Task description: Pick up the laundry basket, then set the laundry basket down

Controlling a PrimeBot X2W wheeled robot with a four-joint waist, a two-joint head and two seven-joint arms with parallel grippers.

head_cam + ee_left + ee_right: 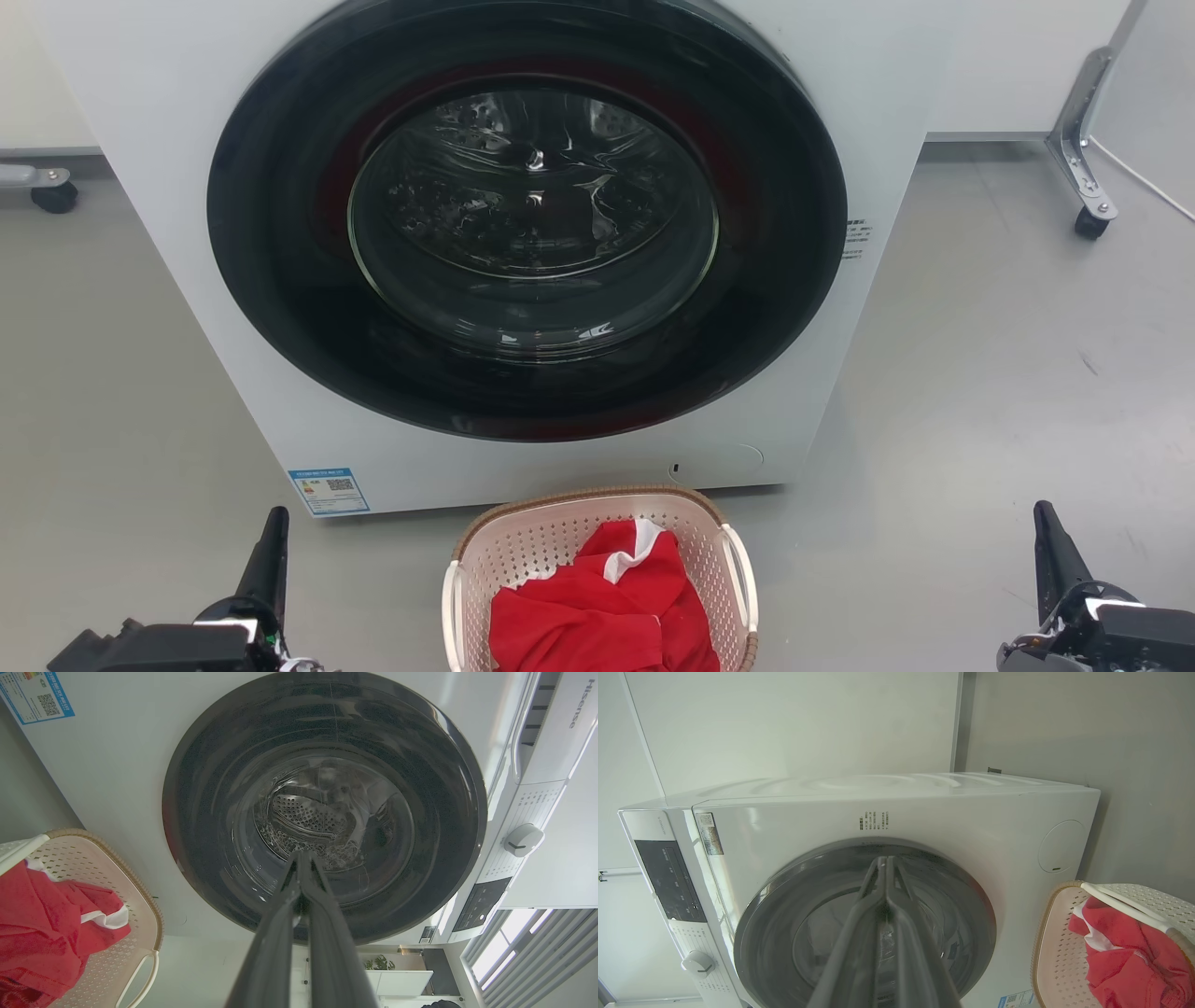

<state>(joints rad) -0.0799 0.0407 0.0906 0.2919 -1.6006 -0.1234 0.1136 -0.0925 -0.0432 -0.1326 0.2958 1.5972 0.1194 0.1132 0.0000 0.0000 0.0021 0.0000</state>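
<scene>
Grey floor point(980, 373) before washing machine point(168, 140). Laundry basket point(532, 546) at 6 o'clock, untouched. Left gripper point(276, 519) at 8, right gripper point(1046, 511) at 4, both pinched together, empty. I'd open them, then take both handles point(744, 579) level.

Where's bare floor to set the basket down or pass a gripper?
Bare floor lies between the laundry basket and the left gripper, and between it and the right gripper. Crowded behind: its far rim nears the washing machine.
</scene>
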